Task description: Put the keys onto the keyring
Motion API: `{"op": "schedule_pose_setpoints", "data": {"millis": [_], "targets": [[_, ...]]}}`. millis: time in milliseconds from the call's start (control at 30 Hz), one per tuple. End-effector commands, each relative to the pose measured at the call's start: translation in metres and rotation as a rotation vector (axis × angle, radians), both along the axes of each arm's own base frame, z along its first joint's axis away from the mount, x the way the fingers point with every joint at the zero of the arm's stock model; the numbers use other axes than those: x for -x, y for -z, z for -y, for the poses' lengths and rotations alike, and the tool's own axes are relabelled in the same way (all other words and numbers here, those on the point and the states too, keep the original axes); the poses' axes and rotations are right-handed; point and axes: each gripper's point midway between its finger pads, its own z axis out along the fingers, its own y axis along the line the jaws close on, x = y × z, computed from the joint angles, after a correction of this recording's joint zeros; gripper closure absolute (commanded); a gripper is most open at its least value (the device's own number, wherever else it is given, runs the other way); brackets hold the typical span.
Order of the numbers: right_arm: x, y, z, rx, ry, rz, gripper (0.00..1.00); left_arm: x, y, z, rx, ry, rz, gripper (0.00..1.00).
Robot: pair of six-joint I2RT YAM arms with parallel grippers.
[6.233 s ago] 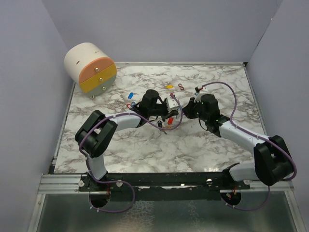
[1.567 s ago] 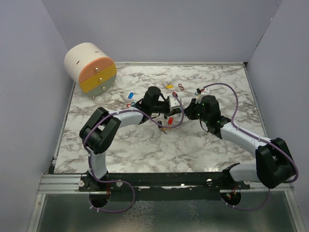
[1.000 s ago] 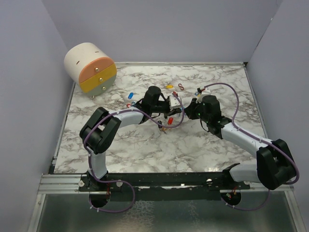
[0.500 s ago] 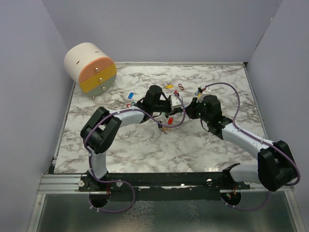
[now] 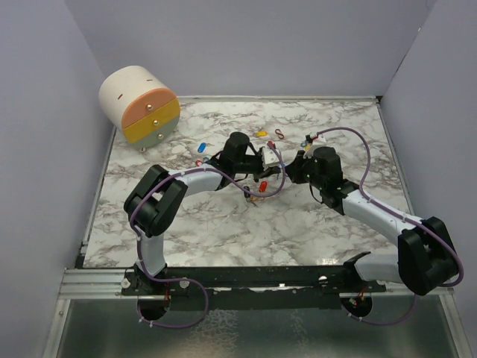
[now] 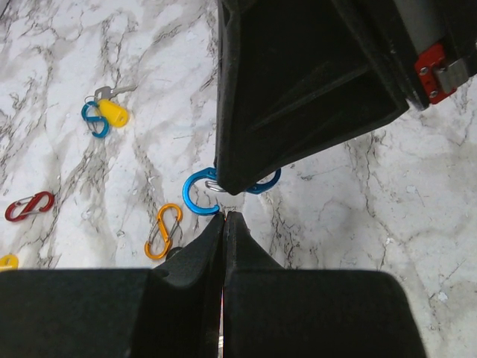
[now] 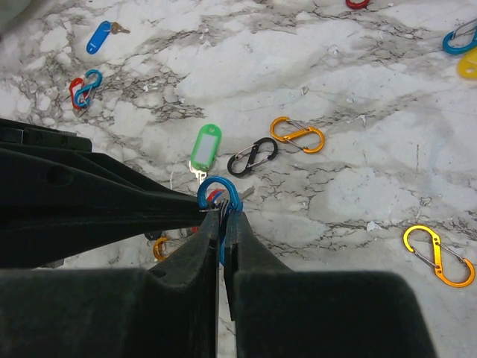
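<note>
Right wrist view: my right jaws pinch shut on the blue keyring clip (image 7: 218, 195), likely steadying it for threading; left jaws, also closed, meet it from nine o'clock, contents unclear. At twelve o'clock lies the green key (image 7: 206, 145).

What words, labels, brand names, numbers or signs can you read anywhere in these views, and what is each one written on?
None: no text can be read in any view.
green key tag: its white label window looks blank.
blue key tag and yellow key tag: no writing visible.
blue clip: no marking visible.
drawer unit: no label visible.
</note>
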Motion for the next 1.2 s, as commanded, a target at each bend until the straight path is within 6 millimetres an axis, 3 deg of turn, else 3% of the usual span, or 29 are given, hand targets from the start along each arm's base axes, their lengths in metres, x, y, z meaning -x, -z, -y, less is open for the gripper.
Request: {"op": "schedule_pose_setpoints", "data": {"millis": [0,1167], "targets": [[0.004,0.006,0.001,0.013,-0.002,-0.019,0.99,-0.010,-0.013,-0.007,0.010,-0.034,0.057,1.00],[0.001,0.010,-0.003,0.010,-0.007,-0.026,0.99,0.019,-0.014,0.001,0.015,0.098,0.045,1.00]]}}
